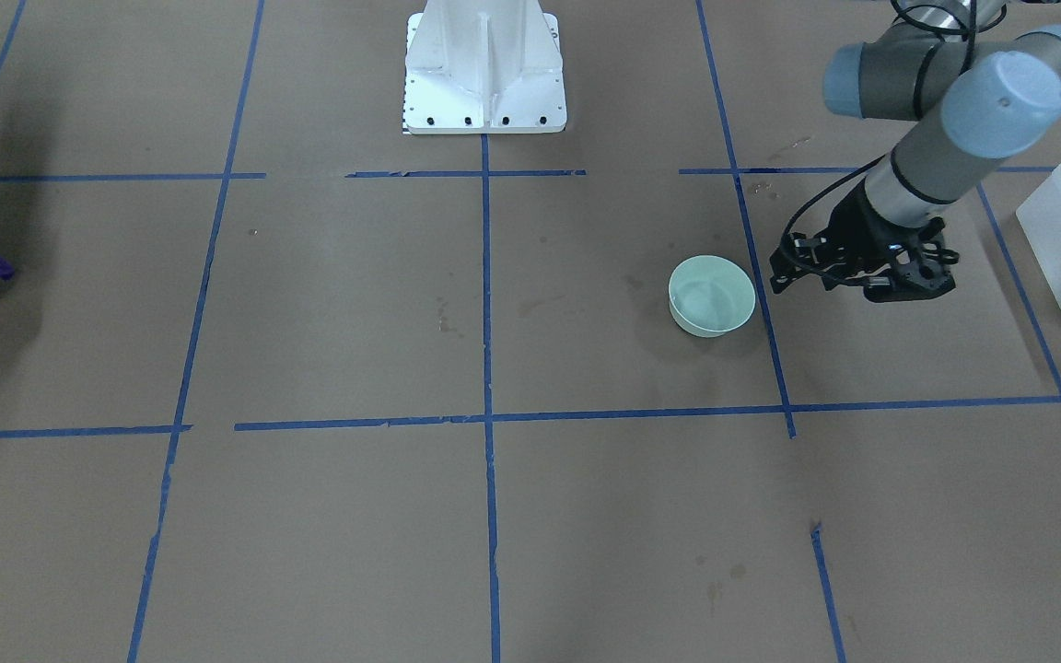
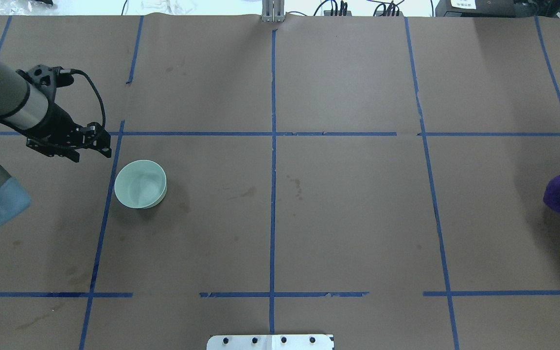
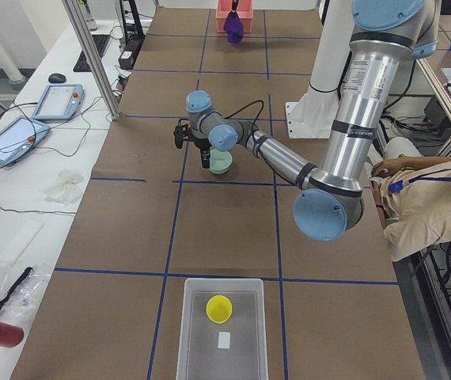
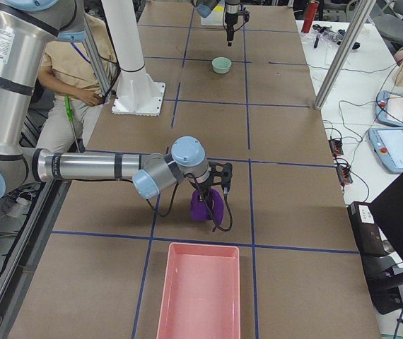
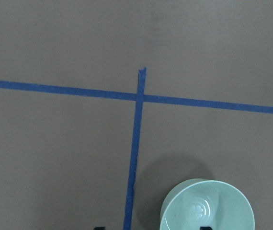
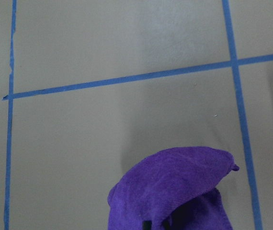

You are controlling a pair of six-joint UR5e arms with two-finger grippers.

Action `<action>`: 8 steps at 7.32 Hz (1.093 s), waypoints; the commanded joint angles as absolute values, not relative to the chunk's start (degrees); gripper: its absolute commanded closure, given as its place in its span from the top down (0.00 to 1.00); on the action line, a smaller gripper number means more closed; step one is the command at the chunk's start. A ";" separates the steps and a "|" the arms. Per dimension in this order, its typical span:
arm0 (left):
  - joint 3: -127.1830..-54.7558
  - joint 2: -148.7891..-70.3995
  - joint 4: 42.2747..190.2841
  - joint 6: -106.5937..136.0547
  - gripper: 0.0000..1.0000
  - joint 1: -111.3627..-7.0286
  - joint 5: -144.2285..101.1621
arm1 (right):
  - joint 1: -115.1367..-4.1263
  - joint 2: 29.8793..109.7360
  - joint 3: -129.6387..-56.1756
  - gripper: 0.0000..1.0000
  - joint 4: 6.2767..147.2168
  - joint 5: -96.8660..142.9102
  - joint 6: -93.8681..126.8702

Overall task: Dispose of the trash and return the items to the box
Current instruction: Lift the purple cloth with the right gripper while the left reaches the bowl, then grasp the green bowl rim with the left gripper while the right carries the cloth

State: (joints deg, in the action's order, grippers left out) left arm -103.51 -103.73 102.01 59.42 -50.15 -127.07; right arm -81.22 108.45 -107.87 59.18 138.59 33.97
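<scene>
Light, stiff and probably slick, the pale mint-green round plastic bowl (image 2: 140, 183) sits upright near the empty, spread-fingered left gripper (image 2: 91, 152) (pinch one thin wall at the rim), while a purple cloth (image 6: 175, 187) hides the right gripper (image 4: 213, 200) fingers.

This is a robotics lab. The bench (image 2: 348, 218) is covered in brown paper and marked into squares with blue tape (image 2: 273, 194), and an industrial left arm (image 3: 365, 111) and right arm (image 4: 81, 167), with grey links and blue joint caps, reach over it beside a white pedestal (image 1: 484, 78) at the middle of its robot-side edge. Beyond the far edge are aluminium posts (image 3: 91, 55), cables (image 2: 338, 7) and a white side table with teach pendants (image 3: 58, 100) and a mouse (image 3: 57, 77). An operator (image 3: 435, 198) wearing a lanyard sits behind the pedestal.
</scene>
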 commanded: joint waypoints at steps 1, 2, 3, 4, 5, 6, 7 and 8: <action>-100.73 -103.80 103.36 61.61 0.80 -45.89 -125.16 | -92.23 105.58 -107.93 0.00 73.47 138.96 14.79; -100.37 -103.97 103.36 61.61 0.80 -45.53 -125.16 | -97.59 101.90 -107.93 0.00 84.35 138.87 4.24; -99.76 -104.32 103.36 61.61 0.80 -44.22 -125.16 | -101.82 99.86 -107.67 0.00 92.21 138.17 -4.83; -99.49 -104.59 103.36 61.52 0.78 -43.77 -125.16 | -103.61 98.97 -107.49 0.00 94.89 135.55 -10.23; -98.62 -104.68 103.36 61.52 0.74 -42.90 -125.16 | -103.88 98.96 -106.27 0.00 94.92 134.40 -11.85; -98.00 -104.85 103.36 61.52 0.69 -42.72 -125.16 | -103.97 98.53 -103.13 0.00 94.83 134.21 -15.00; -97.82 -104.85 103.36 61.52 0.66 -42.37 -125.07 | -103.97 98.26 -101.62 0.00 94.66 133.34 -16.51; -98.00 -104.94 103.36 61.61 0.38 -42.19 -124.02 | -104.06 98.17 -101.43 0.00 94.66 132.55 -16.61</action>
